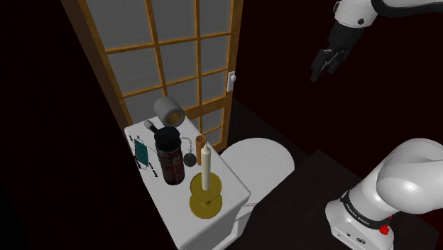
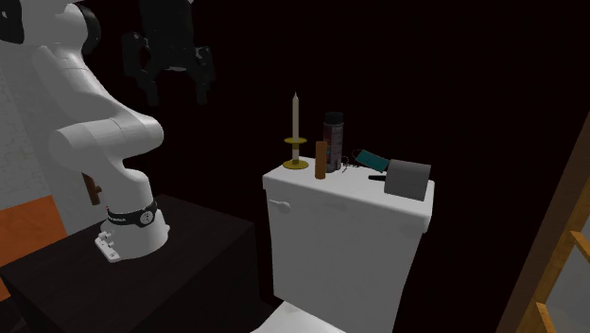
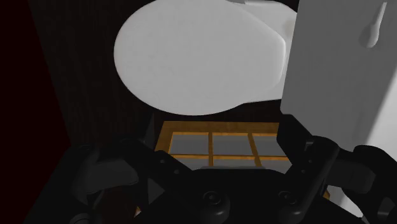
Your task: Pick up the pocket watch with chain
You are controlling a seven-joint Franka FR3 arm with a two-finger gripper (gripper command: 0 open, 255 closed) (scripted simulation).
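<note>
No legible txt anywhere. Dark band [image 1: 358,212] w/ pale lettering round the white robot arm's foot, lower right of shoulder view: too small to read. Same band at left of 2nd ext. view, also unreadable. Dark jar w/ reddish-brown label [image 1: 170,160] on white toilet tank lid [image 1: 228,179], centre-left of shoulder view: print can't be made out.
</note>
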